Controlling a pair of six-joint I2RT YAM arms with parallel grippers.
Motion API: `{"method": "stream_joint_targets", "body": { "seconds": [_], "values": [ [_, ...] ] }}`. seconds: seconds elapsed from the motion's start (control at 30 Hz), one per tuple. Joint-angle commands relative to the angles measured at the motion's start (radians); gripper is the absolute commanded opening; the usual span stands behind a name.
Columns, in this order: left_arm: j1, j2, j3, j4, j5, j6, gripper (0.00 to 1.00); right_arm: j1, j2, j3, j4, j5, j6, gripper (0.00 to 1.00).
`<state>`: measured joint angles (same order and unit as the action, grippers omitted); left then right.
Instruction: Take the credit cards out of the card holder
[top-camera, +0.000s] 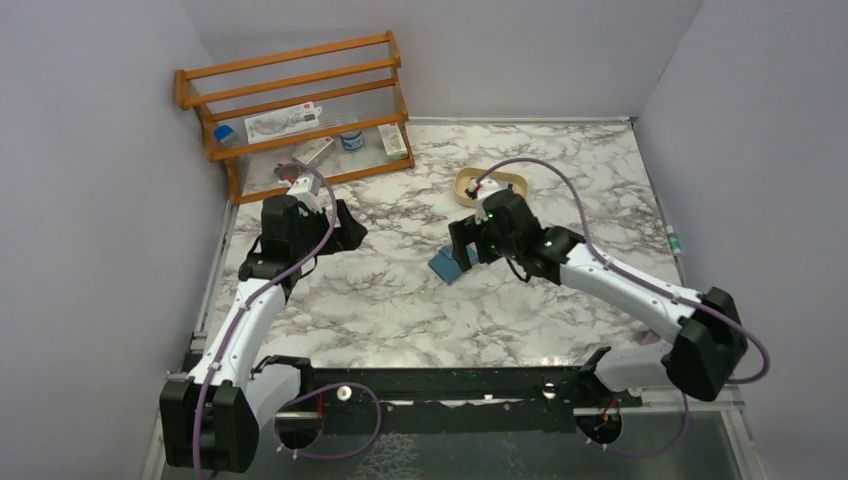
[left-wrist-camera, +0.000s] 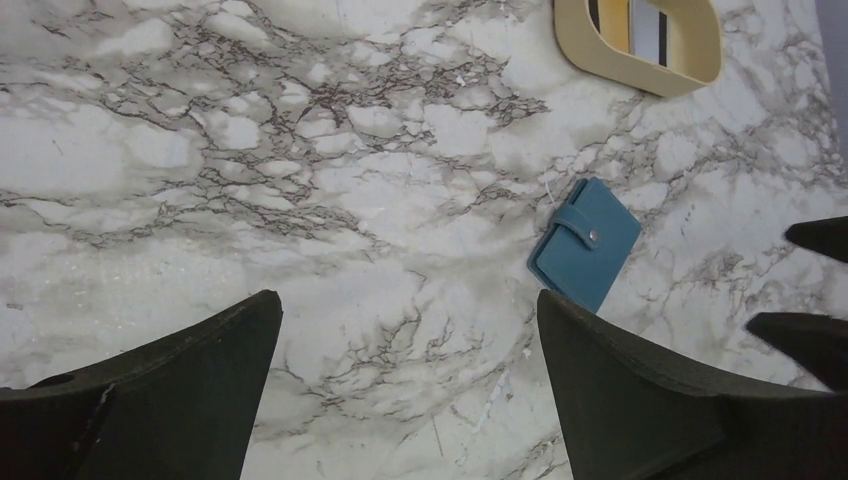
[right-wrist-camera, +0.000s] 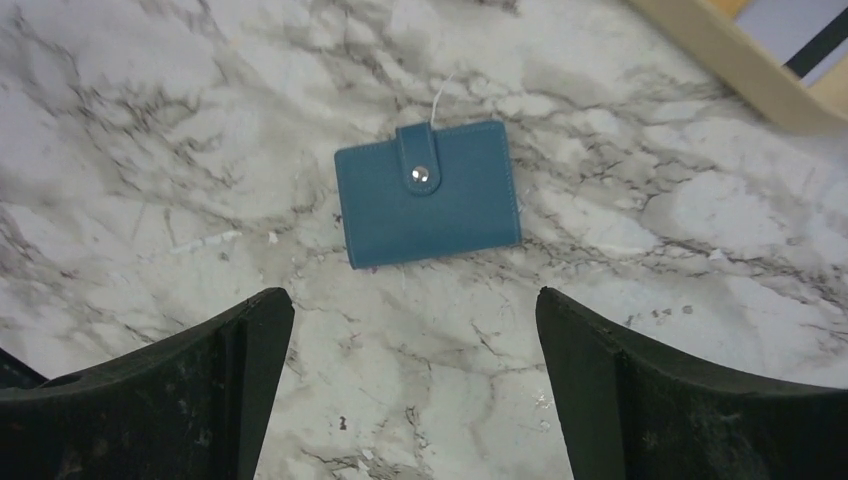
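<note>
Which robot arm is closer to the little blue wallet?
Right. The right end effector hovers close above the blue wallet; the left end effector is well apart, off to its left.

Soft, even light fills all three views, without hard glare. The marble table carries only faint shadows. In the right wrist view the card holder is sharp, while the dark fingers of the right gripper, close to the lens, look slightly soft.

I'm in a lab booth: blank walls box the marbled surface, a wooden rack beyond my left tool.
</note>
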<state>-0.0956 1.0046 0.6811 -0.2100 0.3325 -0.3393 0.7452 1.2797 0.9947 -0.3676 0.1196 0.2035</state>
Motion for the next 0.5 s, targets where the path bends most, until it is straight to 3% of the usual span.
{"method": "stream_joint_targets", "body": {
  "seconds": [0.0,0.47],
  "values": [
    [0.004,-0.062,0.045,0.008,0.016,-0.043,0.99,0.046,0.134,-0.01,0.026,0.007,-0.024,0.96],
    [0.003,-0.153,0.002,-0.067,0.009,-0.034,0.99,0.046,0.44,0.109,0.154,0.004,-0.101,0.75]
  ]
}}
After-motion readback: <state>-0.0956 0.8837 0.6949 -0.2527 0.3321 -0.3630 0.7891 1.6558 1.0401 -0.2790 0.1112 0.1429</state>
